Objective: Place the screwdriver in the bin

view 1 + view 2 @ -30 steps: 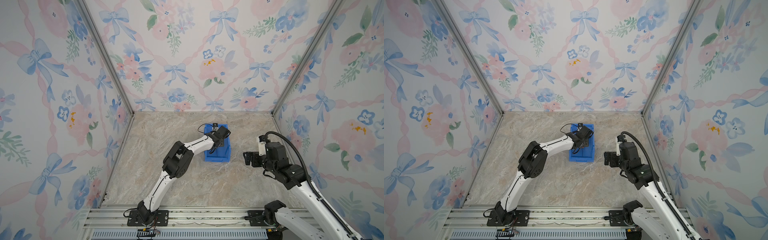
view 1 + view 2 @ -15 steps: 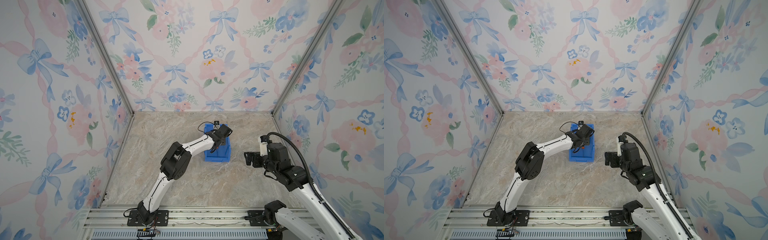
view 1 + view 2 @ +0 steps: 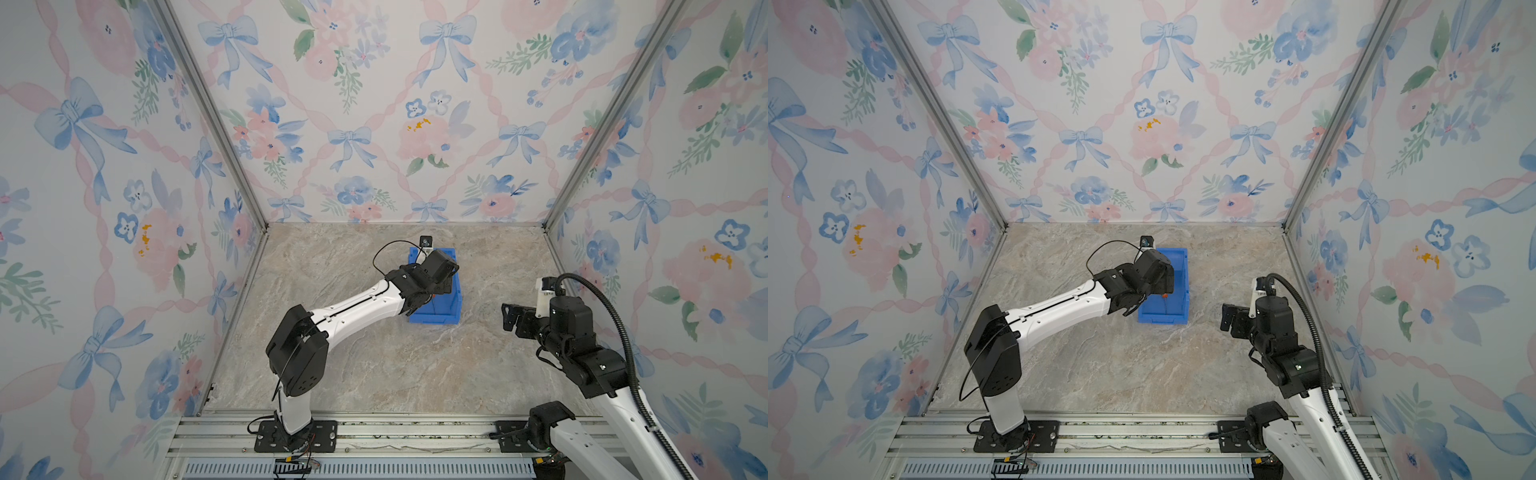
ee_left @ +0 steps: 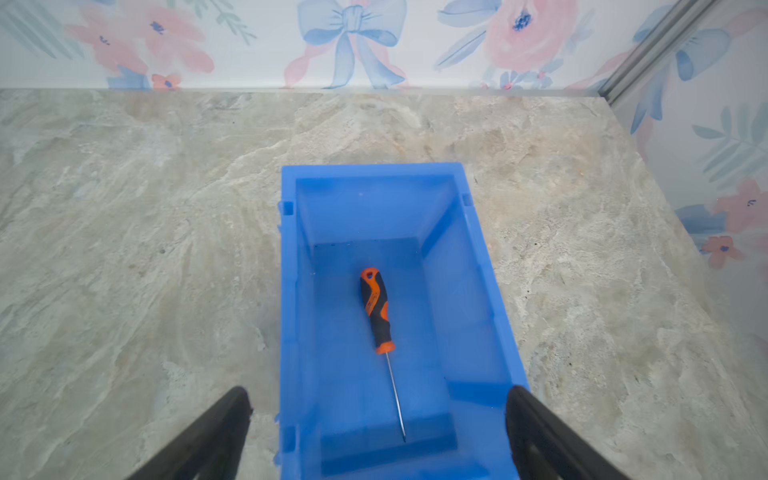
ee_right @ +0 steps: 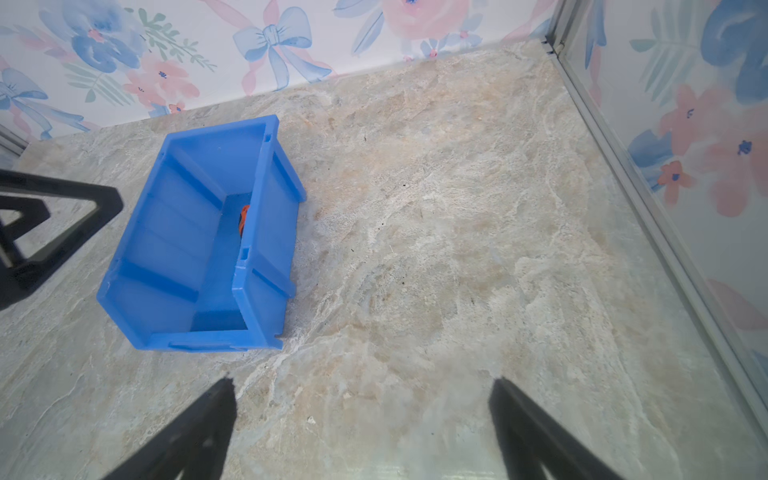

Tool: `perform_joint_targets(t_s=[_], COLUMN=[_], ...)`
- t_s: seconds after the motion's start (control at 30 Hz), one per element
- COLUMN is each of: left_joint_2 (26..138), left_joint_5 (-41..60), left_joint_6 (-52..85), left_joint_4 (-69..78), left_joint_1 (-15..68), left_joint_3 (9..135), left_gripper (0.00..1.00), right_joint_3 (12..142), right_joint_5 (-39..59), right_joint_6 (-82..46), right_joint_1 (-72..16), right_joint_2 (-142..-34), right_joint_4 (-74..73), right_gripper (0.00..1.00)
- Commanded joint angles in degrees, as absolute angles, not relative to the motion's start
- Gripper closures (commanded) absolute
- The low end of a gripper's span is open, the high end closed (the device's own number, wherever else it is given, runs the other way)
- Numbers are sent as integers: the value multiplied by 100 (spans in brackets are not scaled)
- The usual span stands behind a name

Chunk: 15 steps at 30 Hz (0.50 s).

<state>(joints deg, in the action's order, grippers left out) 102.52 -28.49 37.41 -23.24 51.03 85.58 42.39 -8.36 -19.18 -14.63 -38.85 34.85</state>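
Observation:
The screwdriver [image 4: 376,307], with an orange-and-black handle and a thin grey shaft, lies flat on the floor of the blue bin [image 4: 461,291], free of any grip. My left gripper [image 4: 379,395] hovers above the bin's low front end, open, one finger on each side of the walls. In both top views the left wrist covers much of the bin [image 3: 442,309] [image 3: 1177,286]. The right wrist view shows the bin [image 5: 174,249] with a bit of orange handle [image 5: 244,218] inside. My right gripper [image 5: 361,386] is open and empty over bare table, right of the bin.
The marble-patterned table [image 3: 374,365] is boxed in by floral walls on three sides, with metal corner posts [image 3: 582,166]. The bin stands near the back wall, right of centre. An aluminium rail [image 3: 374,436] runs along the front edge.
My left gripper has opened above the bin and the screwdriver now lies loose inside. The left wrist has risen well up over the bin. The right arm has barely moved.

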Motion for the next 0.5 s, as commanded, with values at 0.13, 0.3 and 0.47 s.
perform_joint_targets(t_s=[0.13,0.3,0.47], left_joint_2=[9457,8513,7559], left_joint_5=[-3287,-3307,-3508], left_joint_6=[3529,3348,3179], left_joint_4=[-2327,-1776,-1336], left_joint_1=[4771,4228,3464], left_joint_3=[7150,6033,4940], left_gripper=[2,2,2], right_joint_3=[3966,3662,2938], right_joint_5=[-1164,-1897,-2440], right_joint_6=[-2294,-2240,-1739], right_joint_1=[-1078,-990,-968], right_joint_2=[-4113,-4160,-3676], right_joint_4=[3174,2842,2036], right_gripper=[3,3,3])
